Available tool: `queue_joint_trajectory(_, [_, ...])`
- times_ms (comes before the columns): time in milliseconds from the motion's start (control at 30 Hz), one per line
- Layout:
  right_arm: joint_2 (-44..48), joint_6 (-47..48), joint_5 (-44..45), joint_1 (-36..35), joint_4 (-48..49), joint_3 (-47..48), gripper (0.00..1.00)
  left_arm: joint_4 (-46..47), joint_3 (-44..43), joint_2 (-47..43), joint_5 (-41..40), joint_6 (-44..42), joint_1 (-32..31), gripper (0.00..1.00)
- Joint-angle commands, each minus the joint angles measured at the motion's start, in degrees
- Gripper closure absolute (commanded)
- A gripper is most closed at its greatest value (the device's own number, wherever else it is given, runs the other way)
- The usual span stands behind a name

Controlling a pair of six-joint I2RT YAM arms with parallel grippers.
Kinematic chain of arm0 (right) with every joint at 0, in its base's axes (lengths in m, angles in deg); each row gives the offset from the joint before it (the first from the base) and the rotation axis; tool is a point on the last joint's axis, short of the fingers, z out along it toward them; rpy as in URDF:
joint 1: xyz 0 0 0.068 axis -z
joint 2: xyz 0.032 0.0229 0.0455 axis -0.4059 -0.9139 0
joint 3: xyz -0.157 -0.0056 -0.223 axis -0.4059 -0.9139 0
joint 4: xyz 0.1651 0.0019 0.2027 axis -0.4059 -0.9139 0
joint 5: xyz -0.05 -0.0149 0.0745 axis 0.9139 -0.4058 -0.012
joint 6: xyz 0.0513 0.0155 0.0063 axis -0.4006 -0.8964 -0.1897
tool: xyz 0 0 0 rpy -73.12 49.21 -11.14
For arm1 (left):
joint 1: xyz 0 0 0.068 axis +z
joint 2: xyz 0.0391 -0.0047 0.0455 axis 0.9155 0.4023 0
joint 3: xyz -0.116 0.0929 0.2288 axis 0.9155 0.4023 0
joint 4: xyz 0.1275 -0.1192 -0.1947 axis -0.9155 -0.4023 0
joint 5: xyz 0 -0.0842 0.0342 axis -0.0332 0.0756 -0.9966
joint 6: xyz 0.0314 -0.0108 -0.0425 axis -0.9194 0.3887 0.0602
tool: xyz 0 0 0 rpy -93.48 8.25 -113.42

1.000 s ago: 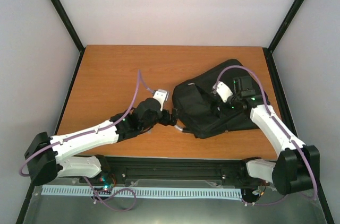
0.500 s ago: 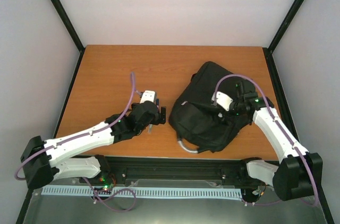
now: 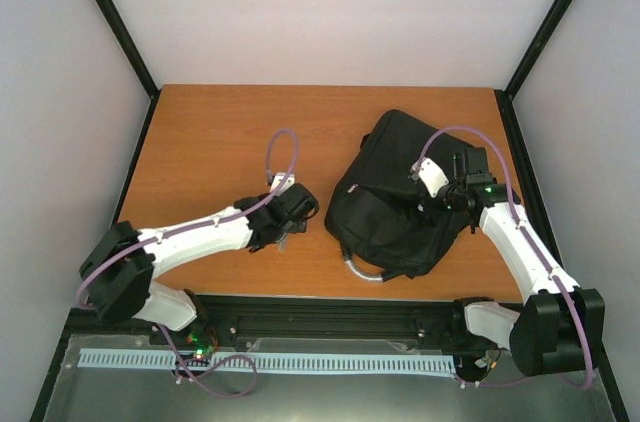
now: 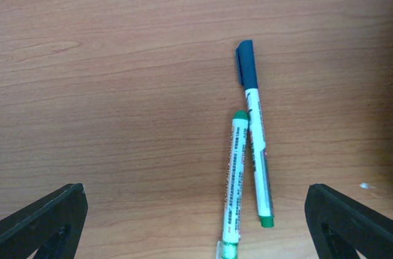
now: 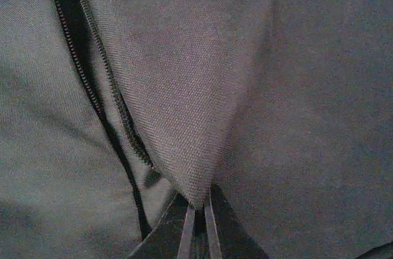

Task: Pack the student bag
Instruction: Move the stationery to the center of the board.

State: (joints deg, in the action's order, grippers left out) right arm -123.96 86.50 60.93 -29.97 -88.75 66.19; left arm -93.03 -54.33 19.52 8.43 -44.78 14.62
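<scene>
The student bag [image 3: 400, 197], a black backpack, lies slumped on the right half of the wooden table [image 3: 210, 132], its curved grey handle [image 3: 362, 269] pointing toward the near edge. The right fingers [image 5: 169, 237] are clenched on a peaked fold of the bag's dark fabric, pinching it at the very tip. An open zipper [image 5: 101, 90] runs down the cloth just to the left of that fold.

To the left of the bag and clear of it, the left fingers [image 4: 46, 219] are spread wide and grasp nothing, hanging above bare wood. Between them lie two white-barrelled markers. The blue-capped marker [image 4: 255, 148] lies nearly straight along the left wrist view, and the green-capped marker [image 4: 234, 173] is just beside it on the left, tilted slightly, the two barrels close enough that contact cannot be ruled out. From above, the left arm's wrist hides all but the end of a marker.
</scene>
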Motion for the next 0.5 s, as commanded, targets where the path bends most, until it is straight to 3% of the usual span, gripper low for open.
queue_joint_trajectory(0, [1.6,-3.4,-3.4,0.0,3.9,-1.9,0.97,-2.7,-5.4,5.9,3.6,-3.6,2.6,0.02])
queue_joint_trajectory(233, [1.0,-3.7,-5.0,0.0,3.7,-1.9,0.97,-1.0,-8.8,11.7,13.4,-2.1,5.1,0.35])
queue_joint_trajectory(467, [1.1,-3.6,-5.2,0.0,3.8,-1.9,0.97,-4.7,-13.9,19.2,16.7,-2.1,5.2,0.54])
